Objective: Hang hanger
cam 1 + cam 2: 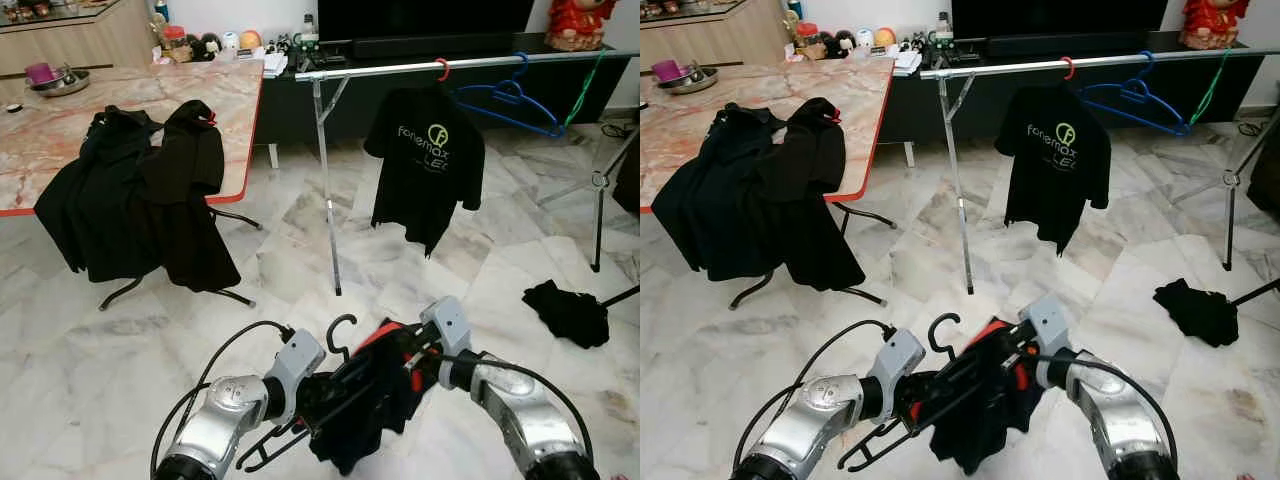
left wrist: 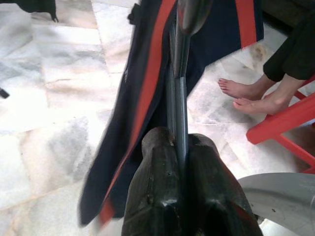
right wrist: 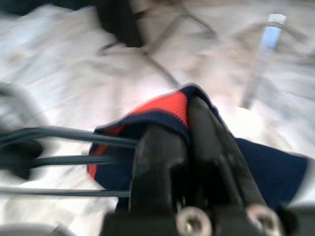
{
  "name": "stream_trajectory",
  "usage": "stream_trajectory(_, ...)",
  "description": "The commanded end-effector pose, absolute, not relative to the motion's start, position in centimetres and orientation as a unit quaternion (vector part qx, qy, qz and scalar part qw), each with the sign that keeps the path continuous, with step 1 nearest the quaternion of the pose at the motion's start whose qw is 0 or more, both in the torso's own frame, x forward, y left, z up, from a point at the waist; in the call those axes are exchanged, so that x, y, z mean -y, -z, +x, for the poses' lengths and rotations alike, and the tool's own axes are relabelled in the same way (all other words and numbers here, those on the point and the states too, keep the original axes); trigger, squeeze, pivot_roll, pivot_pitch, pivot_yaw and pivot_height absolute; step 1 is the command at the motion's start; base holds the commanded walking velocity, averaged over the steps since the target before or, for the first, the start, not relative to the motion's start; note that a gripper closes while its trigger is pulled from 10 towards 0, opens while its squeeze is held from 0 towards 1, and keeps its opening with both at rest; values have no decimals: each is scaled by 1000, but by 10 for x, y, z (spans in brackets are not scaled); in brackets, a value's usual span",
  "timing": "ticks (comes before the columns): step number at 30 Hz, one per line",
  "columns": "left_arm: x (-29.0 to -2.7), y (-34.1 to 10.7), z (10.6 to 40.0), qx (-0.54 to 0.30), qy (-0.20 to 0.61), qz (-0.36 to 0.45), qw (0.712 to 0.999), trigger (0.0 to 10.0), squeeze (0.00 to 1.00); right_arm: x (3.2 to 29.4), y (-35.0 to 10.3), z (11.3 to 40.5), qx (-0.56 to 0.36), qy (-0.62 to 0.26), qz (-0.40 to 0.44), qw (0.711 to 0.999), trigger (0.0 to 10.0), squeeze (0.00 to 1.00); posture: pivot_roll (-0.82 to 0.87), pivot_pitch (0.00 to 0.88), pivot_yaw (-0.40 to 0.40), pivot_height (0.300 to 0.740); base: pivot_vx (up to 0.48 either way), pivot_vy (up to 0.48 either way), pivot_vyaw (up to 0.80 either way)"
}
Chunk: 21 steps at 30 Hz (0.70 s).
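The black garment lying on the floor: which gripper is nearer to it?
The right gripper. The black garment on the floor lies ahead on its side; the left gripper is farther off, across the held hanger.

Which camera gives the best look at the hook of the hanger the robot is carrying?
The right eye view: the hook curls up clear against pale floor between both grippers. The left eye view shows it similarly. The wrist views show hanger bars and garment, no hook.

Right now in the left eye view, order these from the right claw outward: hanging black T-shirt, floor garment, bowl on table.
1. Floor garment: on the tiles, right of the right claw.
2. Black T-shirt: ahead, on the rail.
3. Bowl: far left, on the table.
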<state>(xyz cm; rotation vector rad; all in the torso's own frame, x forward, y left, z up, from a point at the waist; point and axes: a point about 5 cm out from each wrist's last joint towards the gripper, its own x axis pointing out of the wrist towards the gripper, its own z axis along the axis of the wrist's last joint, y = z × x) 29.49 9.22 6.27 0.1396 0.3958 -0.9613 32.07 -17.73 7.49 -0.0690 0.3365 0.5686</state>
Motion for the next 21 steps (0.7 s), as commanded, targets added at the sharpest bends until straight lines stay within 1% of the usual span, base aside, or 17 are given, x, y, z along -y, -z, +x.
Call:
stream_trajectory(1,-96,-64,295,-183,460,73,866,10000,0,185,-79,325,-160,-249,-32,955,10000,0,112,117,23,740,0,0,0)
stream_trajectory(5,-95,-64,294,-184,466,74,862,10000,0,181,-80,326,-151,-260,-31,953,10000,0,110,117,23,740,0,0,0)
stream_trajectory(10,-90,-65,292,-179,479,66,857,10000,0,163,-91,324,-106,-324,-24,940,10000,0,109,114,23,740,0,0,0)
stream_trajectory(11,-90,-66,292,-179,480,64,856,10000,0,159,-94,322,-96,-346,-16,933,10000,0,109,114,23,740,0,0,0)
stream_trajectory(12,-89,-66,292,-178,481,64,856,10000,0,152,-100,318,-81,-384,-6,920,10000,0,109,114,23,740,0,0,0)
stream_trajectory(13,-89,-66,292,-178,482,63,856,10000,0,144,-107,310,-64,-435,2,898,10000,0,108,114,23,740,0,0,0)
stream_trajectory(14,-89,-66,292,-178,482,63,856,10000,0,144,-107,310,-64,-435,2,898,10000,0,108,114,23,740,0,0,0)
stream_trajectory(16,-89,-66,293,-177,483,64,855,10000,0,135,-119,299,-44,-494,-4,868,10000,0,104,115,23,740,0,0,0)
stream_trajectory(20,-89,-66,293,-177,484,63,855,10000,0,132,-123,296,-37,-514,-4,857,10000,0,103,115,24,740,0,0,0)
stream_trajectory(21,-88,-67,293,-176,483,63,855,10000,0,128,-130,292,-27,-536,3,844,10000,0,101,115,23,740,0,0,0)
